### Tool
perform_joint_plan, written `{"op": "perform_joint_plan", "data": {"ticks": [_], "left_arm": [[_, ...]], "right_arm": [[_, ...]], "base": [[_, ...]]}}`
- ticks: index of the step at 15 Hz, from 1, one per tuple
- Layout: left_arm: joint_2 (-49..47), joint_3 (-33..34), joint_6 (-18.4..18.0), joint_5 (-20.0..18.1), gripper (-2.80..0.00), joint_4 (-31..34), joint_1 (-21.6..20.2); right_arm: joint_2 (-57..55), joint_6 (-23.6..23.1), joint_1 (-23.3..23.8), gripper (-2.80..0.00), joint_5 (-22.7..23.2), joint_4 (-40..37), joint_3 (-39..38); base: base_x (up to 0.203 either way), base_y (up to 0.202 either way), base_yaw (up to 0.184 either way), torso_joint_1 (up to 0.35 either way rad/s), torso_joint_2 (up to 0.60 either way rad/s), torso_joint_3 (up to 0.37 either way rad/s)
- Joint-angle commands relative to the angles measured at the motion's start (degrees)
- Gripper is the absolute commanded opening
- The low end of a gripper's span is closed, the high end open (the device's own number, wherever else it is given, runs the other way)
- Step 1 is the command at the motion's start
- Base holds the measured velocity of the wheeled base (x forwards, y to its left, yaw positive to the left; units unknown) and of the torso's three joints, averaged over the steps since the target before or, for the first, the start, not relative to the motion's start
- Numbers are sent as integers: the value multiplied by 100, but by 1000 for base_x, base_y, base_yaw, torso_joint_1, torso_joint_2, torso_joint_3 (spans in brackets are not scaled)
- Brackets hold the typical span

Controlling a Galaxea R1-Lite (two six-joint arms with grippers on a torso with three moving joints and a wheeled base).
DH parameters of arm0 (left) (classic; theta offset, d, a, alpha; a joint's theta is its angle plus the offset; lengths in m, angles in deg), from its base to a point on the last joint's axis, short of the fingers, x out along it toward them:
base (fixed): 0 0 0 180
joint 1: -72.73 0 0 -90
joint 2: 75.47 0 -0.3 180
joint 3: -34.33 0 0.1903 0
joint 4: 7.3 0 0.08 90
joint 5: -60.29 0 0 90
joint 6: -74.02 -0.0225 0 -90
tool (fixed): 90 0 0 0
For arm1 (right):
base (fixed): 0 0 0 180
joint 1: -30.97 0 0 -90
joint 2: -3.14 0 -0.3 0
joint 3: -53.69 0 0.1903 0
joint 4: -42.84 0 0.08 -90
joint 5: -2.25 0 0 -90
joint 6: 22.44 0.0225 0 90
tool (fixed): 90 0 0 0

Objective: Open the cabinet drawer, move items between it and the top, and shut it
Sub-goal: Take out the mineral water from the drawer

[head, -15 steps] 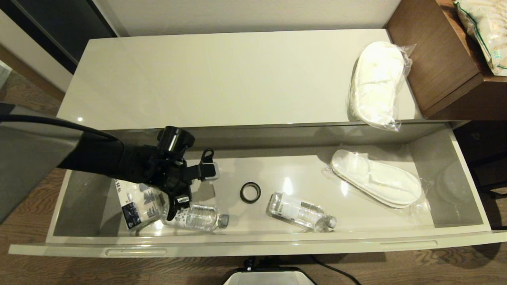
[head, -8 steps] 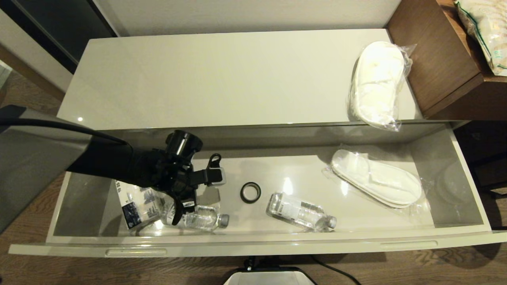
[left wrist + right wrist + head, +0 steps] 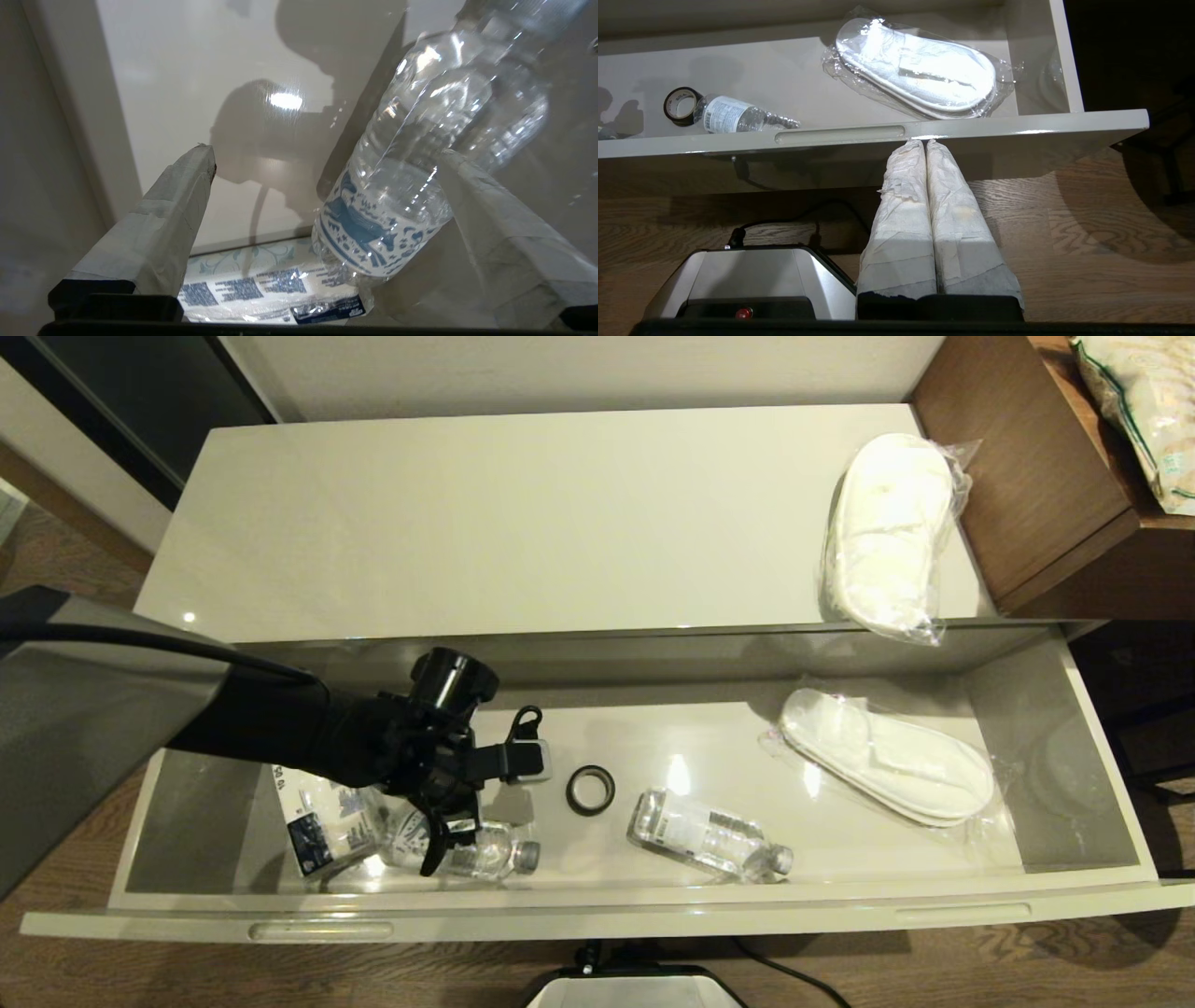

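Observation:
The cabinet drawer [image 3: 597, 919] stands pulled out below the top [image 3: 513, 523]. My left gripper [image 3: 481, 807] hangs open inside the drawer's left half, over a clear water bottle [image 3: 471, 851] that lies on its side. In the left wrist view that bottle [image 3: 411, 186] lies between the taped fingers [image 3: 182, 196], close to one of them; the gripper [image 3: 327, 158] does not touch it. A second bottle [image 3: 705, 835] and a wrapped slipper pair [image 3: 887, 770] lie further right in the drawer. Another slipper pair [image 3: 887, 537] rests on the top's right end. My right gripper [image 3: 926, 142] is shut, parked below the drawer front [image 3: 1017, 126].
A white-and-blue tissue pack [image 3: 317, 821] lies beside the left bottle, and a black ring [image 3: 590, 790] sits mid-drawer. A brown wooden unit [image 3: 1036, 476] borders the top on the right, with a bag [image 3: 1139, 411] on it. My base [image 3: 635, 989] stands before the drawer.
My left arm has swung rightwards along the drawer, carrying the open gripper further over the left bottle. Nothing else has moved.

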Motion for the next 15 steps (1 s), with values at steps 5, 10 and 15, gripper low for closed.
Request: {"op": "perform_joint_plan", "data": {"ticks": [5, 10, 15], "left_arm": [[-8, 14, -80, -78, 0, 35, 124], [43, 208, -558, -349, 0, 47, 119], [330, 508, -995, -515, 0, 72, -152]], "right_arm": [[89, 0, -2, -280, -3, 2, -18], [89, 0, -2, -280, -3, 2, -18], [89, 0, -2, -280, -3, 2, -18]], "base": [[0, 0, 0, 0, 0, 0], [0, 0, 0, 0, 0, 0], [0, 0, 0, 0, 0, 0]]}}
